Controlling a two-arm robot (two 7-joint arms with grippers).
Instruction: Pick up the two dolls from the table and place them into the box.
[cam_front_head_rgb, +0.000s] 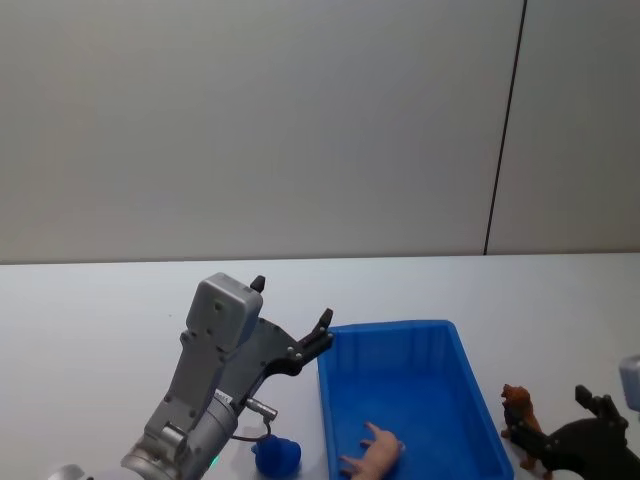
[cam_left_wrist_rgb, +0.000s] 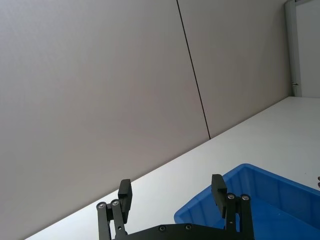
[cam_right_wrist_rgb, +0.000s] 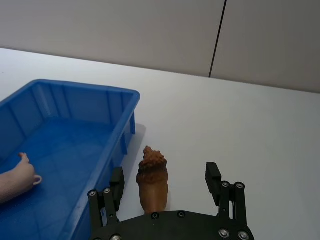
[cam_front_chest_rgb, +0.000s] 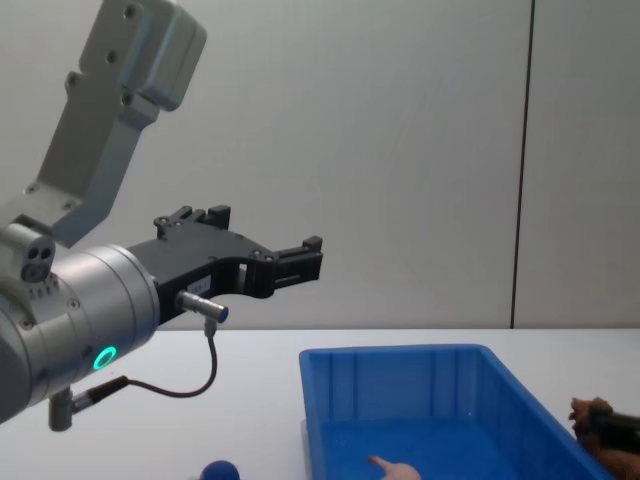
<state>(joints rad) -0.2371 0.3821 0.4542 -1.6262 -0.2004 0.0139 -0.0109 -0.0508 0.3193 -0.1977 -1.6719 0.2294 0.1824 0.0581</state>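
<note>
Grasp step: the right gripper (cam_right_wrist_rgb: 165, 172), jaws spread, straddles the brown doll (cam_right_wrist_rgb: 152, 182) on the table (cam_right_wrist_rgb: 240, 125) just outside the right wall of the box (cam_right_wrist_rgb: 120, 145), so closing and lifting look next, while the left gripper (cam_left_wrist_rgb: 171, 186) hangs open above its far-left corner.

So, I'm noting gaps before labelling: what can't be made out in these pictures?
- Pink toy pig in the box: cut off by the head view's bottom edge.
- Blue doll: cut off by the chest view's bottom edge.
- Brown doll: lower part hidden behind the right gripper in its wrist view.
</note>
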